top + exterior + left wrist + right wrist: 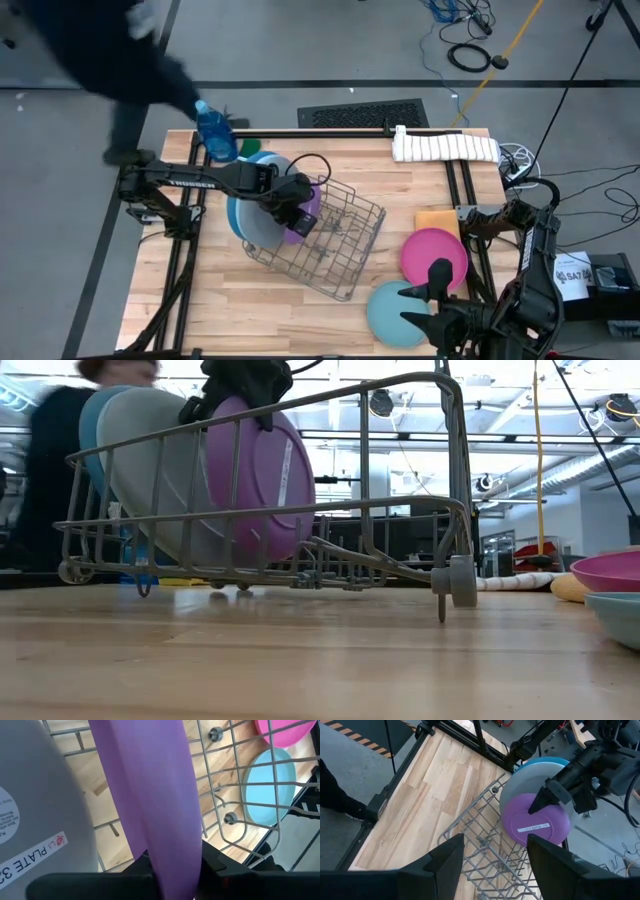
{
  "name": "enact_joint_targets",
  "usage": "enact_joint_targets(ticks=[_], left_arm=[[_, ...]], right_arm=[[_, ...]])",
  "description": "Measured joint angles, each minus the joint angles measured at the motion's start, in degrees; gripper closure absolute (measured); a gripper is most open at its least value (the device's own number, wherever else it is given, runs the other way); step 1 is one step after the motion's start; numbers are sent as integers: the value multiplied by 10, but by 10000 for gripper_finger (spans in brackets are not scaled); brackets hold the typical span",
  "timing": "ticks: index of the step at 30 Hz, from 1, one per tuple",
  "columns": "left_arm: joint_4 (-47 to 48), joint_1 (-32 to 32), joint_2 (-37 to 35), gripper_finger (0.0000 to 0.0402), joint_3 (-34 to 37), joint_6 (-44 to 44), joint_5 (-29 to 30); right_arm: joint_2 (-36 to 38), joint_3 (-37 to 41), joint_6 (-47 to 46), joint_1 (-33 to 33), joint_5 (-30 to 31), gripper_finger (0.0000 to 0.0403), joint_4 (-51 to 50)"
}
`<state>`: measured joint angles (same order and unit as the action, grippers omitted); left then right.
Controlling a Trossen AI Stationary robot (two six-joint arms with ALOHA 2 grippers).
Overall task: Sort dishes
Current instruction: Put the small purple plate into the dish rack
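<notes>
My left gripper (297, 214) reaches over the wire rack (345, 250) and is shut on a purple plate (262, 478) that stands on edge inside it. Behind the purple plate a grey plate (160, 470) and blue plates (262, 160) stand upright in the rack's left end. A pink plate (435, 255) and a teal plate (392, 312) lie flat on the table to the right. My right gripper (495, 865) is open and hovers above those two plates, pointing toward the rack. My left gripper pinches the purple plate's upper rim (172, 862) between its two fingers, coming from above and pointing down. The plate stands upright on edge beside the grey plate (35, 795), its lower edge (262, 558) down among the rack's wires.
An orange sponge (437, 222) lies by the right edge and a white towel (445, 147) at the far right corner. A blue bottle (215, 132) stands at the far left, where a person in dark clothes (110, 60) is. Bare wood lies near the rack's left and near side.
</notes>
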<state>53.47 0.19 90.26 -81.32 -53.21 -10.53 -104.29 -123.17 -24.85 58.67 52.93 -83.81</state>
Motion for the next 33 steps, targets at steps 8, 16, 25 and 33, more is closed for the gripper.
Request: enact_joint_targets(ticks=[8,16,25,33], left_arm=[[34,0,0,326,-1,11,14],[45,6,0,258,-1,-2,11],[60,21,0,251,-88,53,9],[109,24,-1,251,-157,106,46]], right_arm=[[0,0,0,0,0,193,0],[0,0,0,0,0,193,0],[0,0,-1,0,-3,193,0],[0,0,-4,-1,-3,193,0]])
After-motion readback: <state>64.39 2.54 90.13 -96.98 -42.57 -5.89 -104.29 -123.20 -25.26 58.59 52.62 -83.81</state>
